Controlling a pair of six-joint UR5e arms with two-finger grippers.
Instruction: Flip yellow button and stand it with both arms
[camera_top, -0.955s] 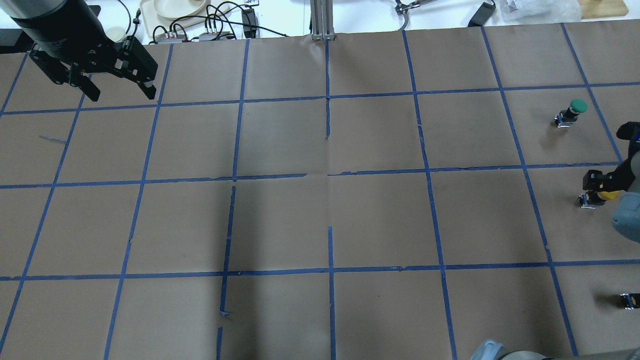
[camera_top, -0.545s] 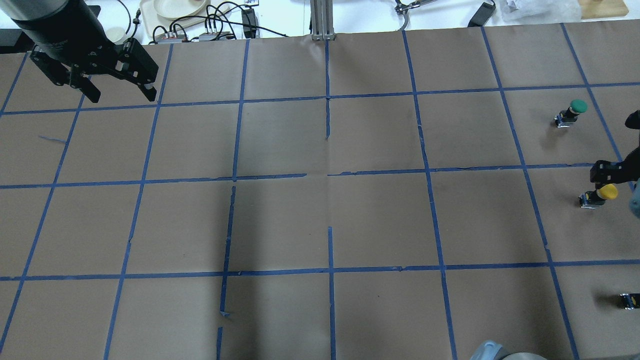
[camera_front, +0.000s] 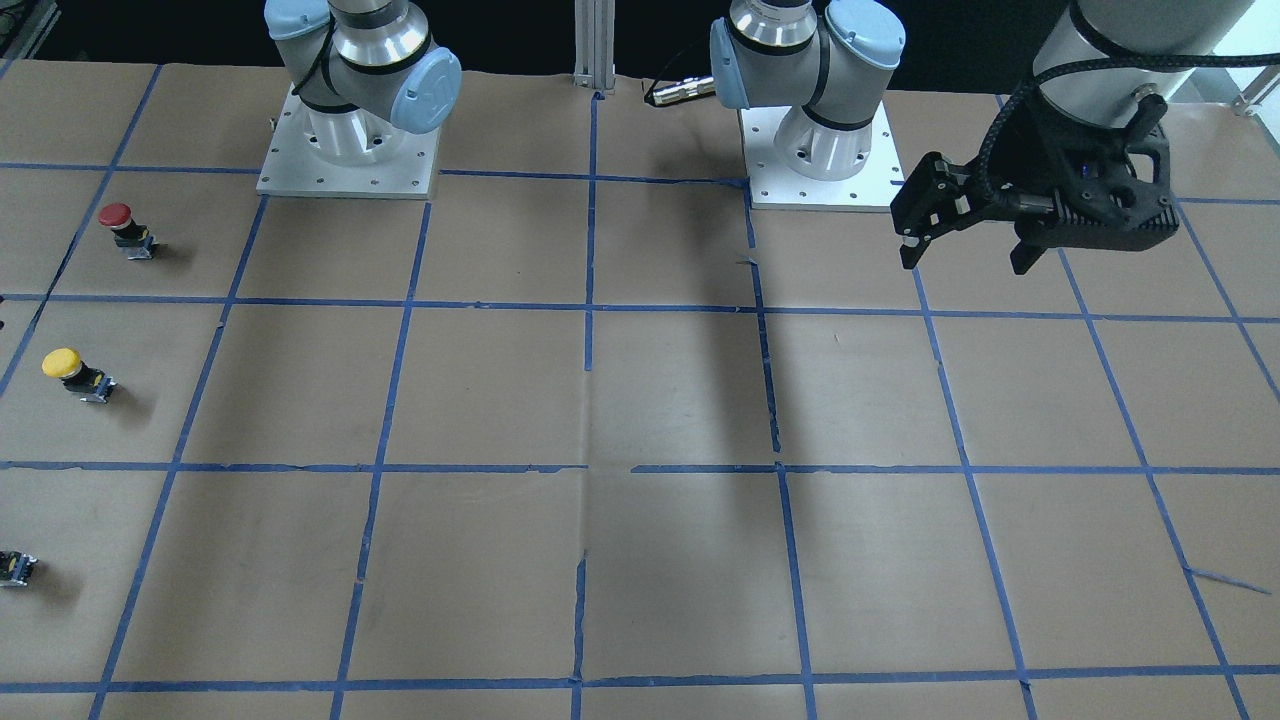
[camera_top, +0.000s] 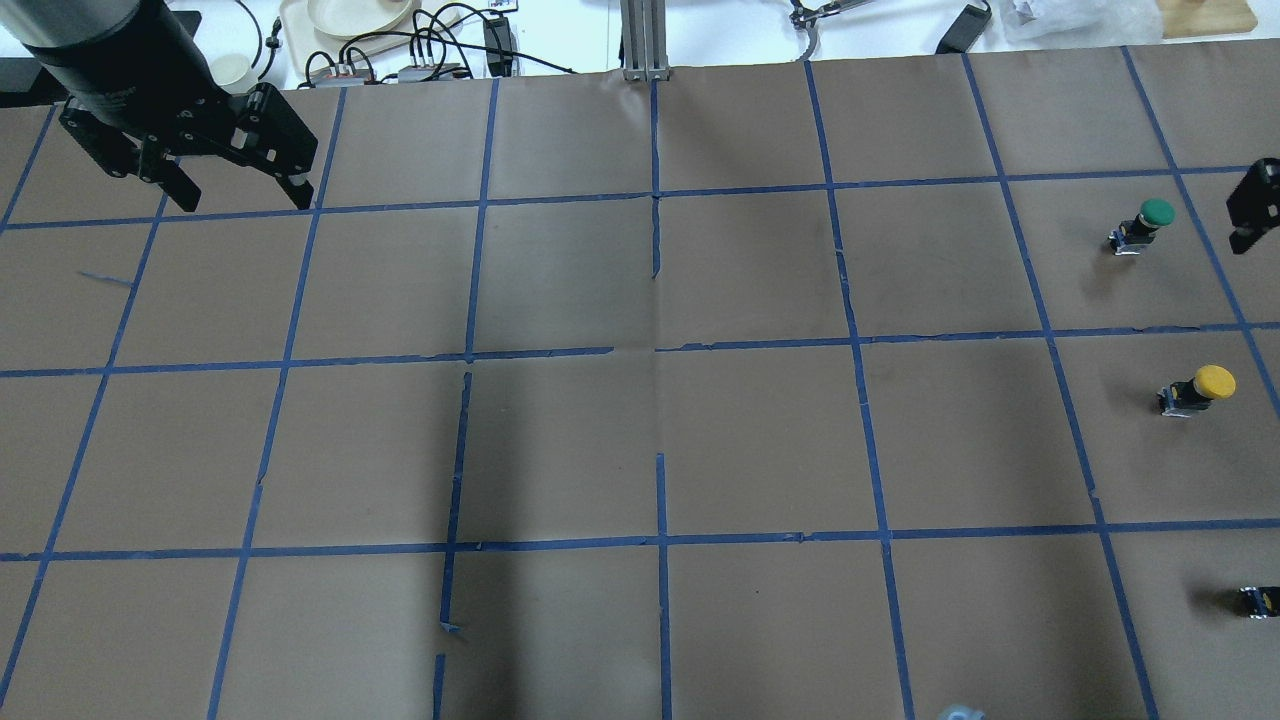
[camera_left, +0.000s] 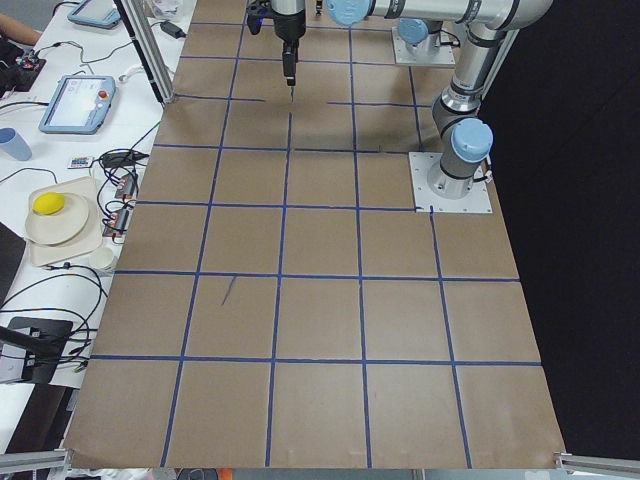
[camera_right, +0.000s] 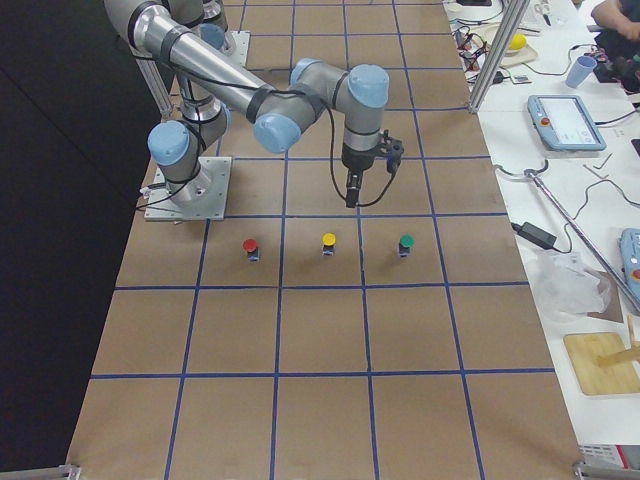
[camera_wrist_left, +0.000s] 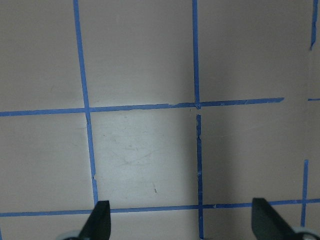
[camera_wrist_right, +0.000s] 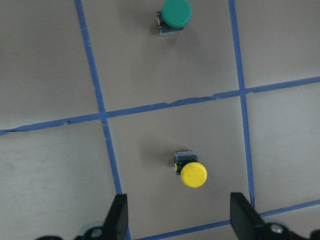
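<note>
The yellow button (camera_top: 1200, 388) stands upright on its grey contact block, yellow cap on top, in a square at the table's right side. It also shows in the front-facing view (camera_front: 72, 372), the right side view (camera_right: 328, 243) and the right wrist view (camera_wrist_right: 191, 172). My right gripper (camera_wrist_right: 180, 220) is open and empty, raised clear of the button. Only a part of it shows at the overhead view's right edge (camera_top: 1255, 205). My left gripper (camera_top: 240, 190) is open and empty, high over the far left corner; it also shows in the front-facing view (camera_front: 965, 245).
A green-capped button (camera_top: 1150, 218) stands one square beyond the yellow one. A red-capped button (camera_front: 120, 225) stands one square nearer the robot. A small grey-black block (camera_top: 1258, 600) shows at the overhead view's right edge. Cables and a tray (camera_top: 350, 20) lie beyond the far edge.
My right gripper was around the yellow button's cap; it has let go, lifted off and drawn back toward the far right edge. The button stays standing. My left gripper has barely moved.
</note>
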